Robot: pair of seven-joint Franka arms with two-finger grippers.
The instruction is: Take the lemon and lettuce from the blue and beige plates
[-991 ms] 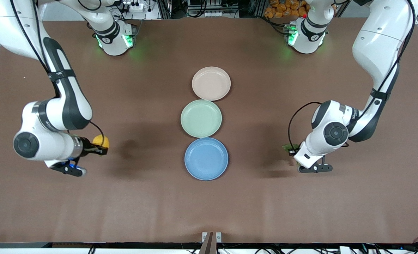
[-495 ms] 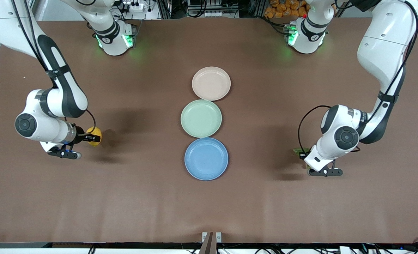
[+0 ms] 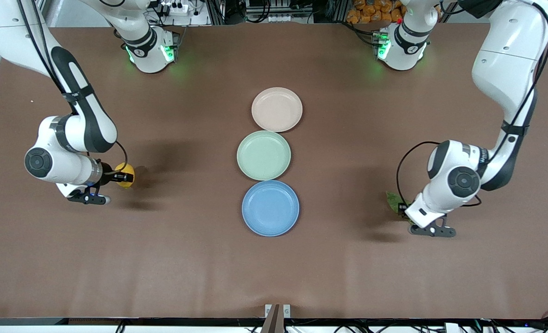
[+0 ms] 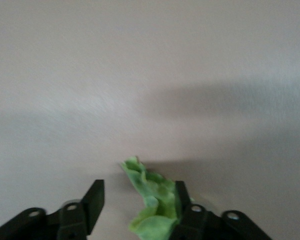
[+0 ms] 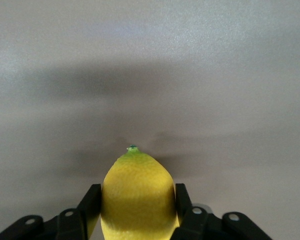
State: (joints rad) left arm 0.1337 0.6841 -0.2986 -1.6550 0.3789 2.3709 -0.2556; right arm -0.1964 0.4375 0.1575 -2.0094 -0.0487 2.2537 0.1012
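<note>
My right gripper [image 3: 128, 177] is opening around the yellow lemon [image 3: 126, 172], low over the bare table toward the right arm's end; in the right wrist view the lemon [image 5: 137, 185] fills the gap between the fingers of that gripper [image 5: 137, 194]. My left gripper [image 3: 401, 207] is low over the table toward the left arm's end. Its jaws stand apart [image 4: 138, 190], and the green lettuce leaf [image 4: 152, 197] rests against one finger only. The lettuce [image 3: 392, 199] shows beside that gripper. The blue plate [image 3: 270, 208] and the beige plate [image 3: 277, 109] are empty.
An empty green plate [image 3: 263, 155] lies between the beige and blue plates in a row at the table's middle. The arms' bases stand along the edge farthest from the front camera.
Both arms have moved away from the plates toward their own ends of the table, the right one with the lemon and now lower, the left one with the lettuce.
</note>
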